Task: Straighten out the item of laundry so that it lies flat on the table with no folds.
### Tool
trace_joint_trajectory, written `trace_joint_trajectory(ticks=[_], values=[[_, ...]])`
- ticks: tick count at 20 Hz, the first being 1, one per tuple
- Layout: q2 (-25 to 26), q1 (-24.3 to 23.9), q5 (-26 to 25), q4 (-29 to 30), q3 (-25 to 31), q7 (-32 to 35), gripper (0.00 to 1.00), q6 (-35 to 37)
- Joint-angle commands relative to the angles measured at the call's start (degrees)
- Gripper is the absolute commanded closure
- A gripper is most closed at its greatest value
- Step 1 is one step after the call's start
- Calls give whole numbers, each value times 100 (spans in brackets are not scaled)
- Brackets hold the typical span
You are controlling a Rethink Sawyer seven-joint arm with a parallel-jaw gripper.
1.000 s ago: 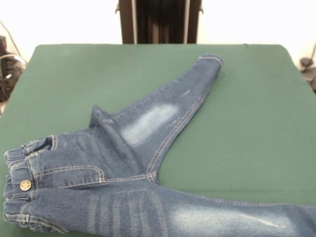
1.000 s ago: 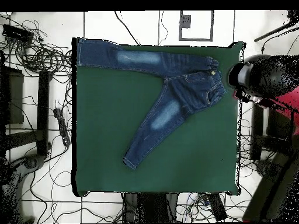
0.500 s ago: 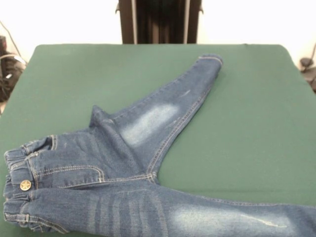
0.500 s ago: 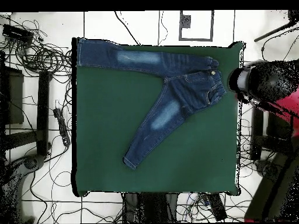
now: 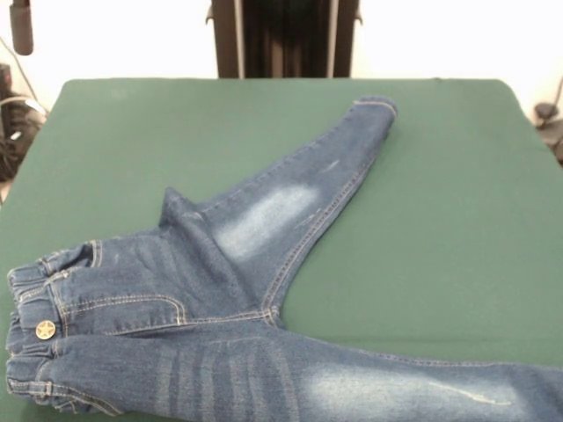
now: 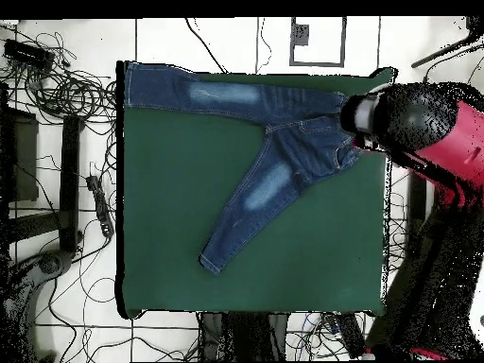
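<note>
The item of laundry, a pair of blue jeans (image 5: 220,290) (image 6: 284,151), lies on the green table (image 5: 440,229) (image 6: 189,189). In the front view its waistband with the brass button (image 5: 45,330) is at the near left. One leg runs up to the far right, and the other runs along the near edge. A raised fold (image 5: 179,209) stands at the hip. In the overhead view the red and black arm's end, with the gripper (image 6: 371,118), hangs over the waistband at the table's right edge. In the front view only a dark tip of the gripper (image 5: 19,25) shows at the top left.
Tangled cables (image 6: 66,85) and black stands (image 6: 68,180) lie on the floor left of the table in the overhead view. More cables (image 5: 13,114) sit off the table's left side in the front view, and a dark object (image 5: 550,114) sits off its right.
In the overhead view the arm has swung in from beyond the table's right edge to over the waistband. A dark tip has entered the front view's top left. The jeans have not moved.
</note>
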Motion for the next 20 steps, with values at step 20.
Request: trace_joint_trajectory(ticks=[20], values=[[883,718,878,835,-649,2062,0,97]])
